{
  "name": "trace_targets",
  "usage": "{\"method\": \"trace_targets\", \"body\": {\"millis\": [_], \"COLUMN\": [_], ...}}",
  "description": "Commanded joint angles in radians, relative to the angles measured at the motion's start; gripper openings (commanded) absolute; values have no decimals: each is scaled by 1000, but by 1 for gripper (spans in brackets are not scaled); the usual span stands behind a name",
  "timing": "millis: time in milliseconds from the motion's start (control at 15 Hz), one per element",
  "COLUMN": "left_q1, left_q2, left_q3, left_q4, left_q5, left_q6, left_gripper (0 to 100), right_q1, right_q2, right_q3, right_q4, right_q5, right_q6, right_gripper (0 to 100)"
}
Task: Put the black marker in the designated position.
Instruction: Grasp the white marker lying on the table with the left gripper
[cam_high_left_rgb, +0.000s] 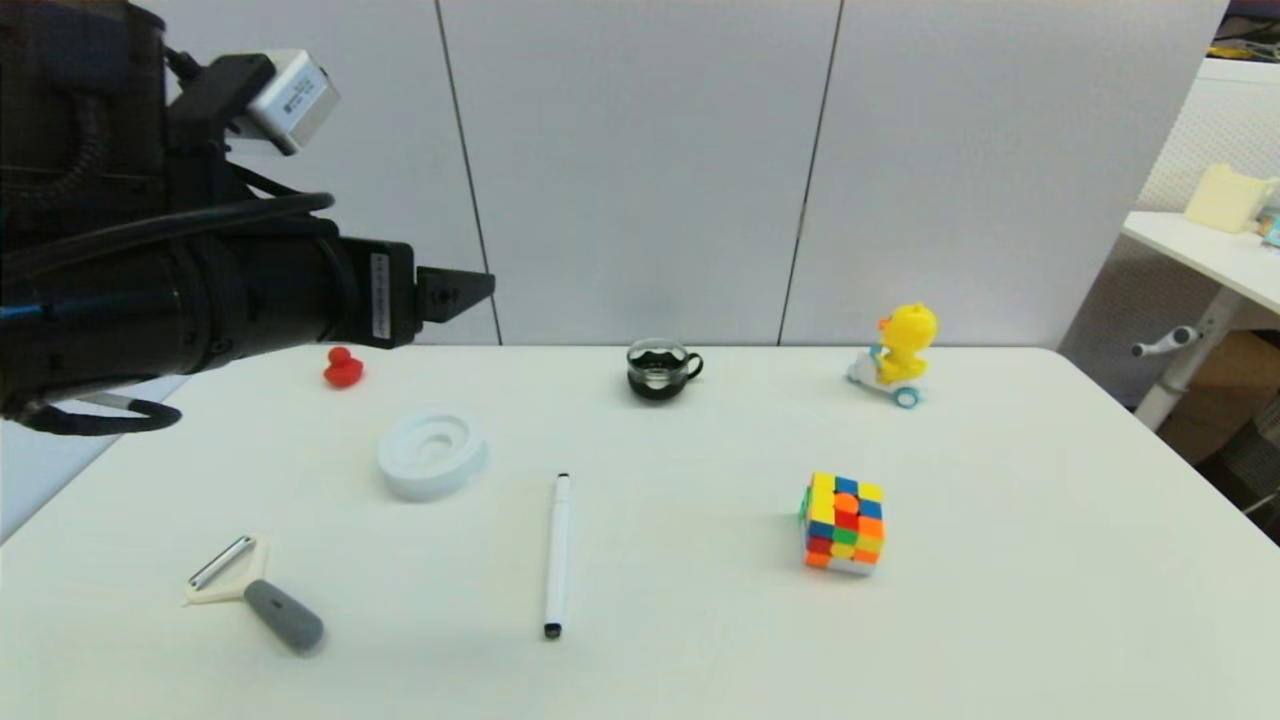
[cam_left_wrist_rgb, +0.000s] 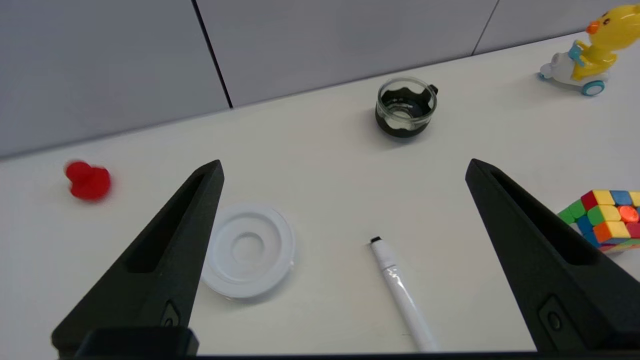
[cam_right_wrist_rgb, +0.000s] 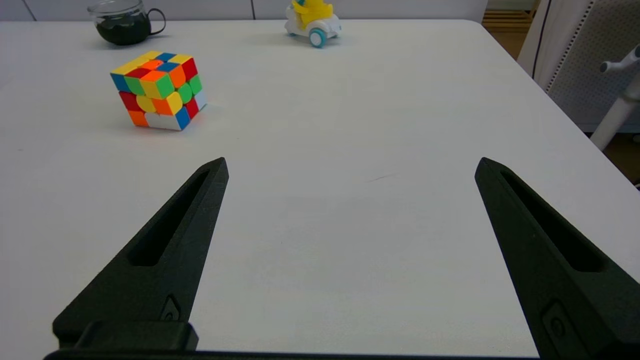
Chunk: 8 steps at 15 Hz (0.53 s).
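Two sets of fingers stand wide apart and empty: the left gripper (cam_left_wrist_rgb: 345, 167) hangs high over the table (cam_high_left_rgb: 1000, 600) near the white ring dish (cam_high_left_rgb: 432, 452), and the right gripper (cam_right_wrist_rgb: 350, 165) sits idle over bare table. The black marker (cam_high_left_rgb: 557, 555) lies flat mid-table, between the peeler (cam_high_left_rgb: 255, 585) and the Rubik's cube (cam_high_left_rgb: 843, 522). A good pickup would likely bring the left gripper down over mid-barrel, fingers straddling it crosswise, closing only once low enough not to roll it.

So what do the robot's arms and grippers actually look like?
The left arm is a thick black cylinder with black cables looped around it, a white label strip and a silver-grey camera box on top. Both the left gripper and the right gripper have two long, tapered matte-black fingers with slotted recesses.
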Motion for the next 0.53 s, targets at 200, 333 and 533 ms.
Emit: {"method": "trace_targets", "body": {"millis": [200, 333, 533], "left_q1": [-140, -179, -218], "left_q2": [152, 201, 278], "left_q3": [-25, -76, -192], "left_q4": [199, 316, 529], "left_q5": [87, 89, 176], "left_q6": [-334, -449, -564], "left_gripper": [100, 100, 100], "right_q1": [0, 0, 0], "right_q2": [1, 1, 1], "right_q3": [0, 0, 0], "right_q4": [0, 0, 0], "right_q5": [0, 0, 0], "right_q6": [1, 0, 0], "right_gripper": [100, 100, 100]}}
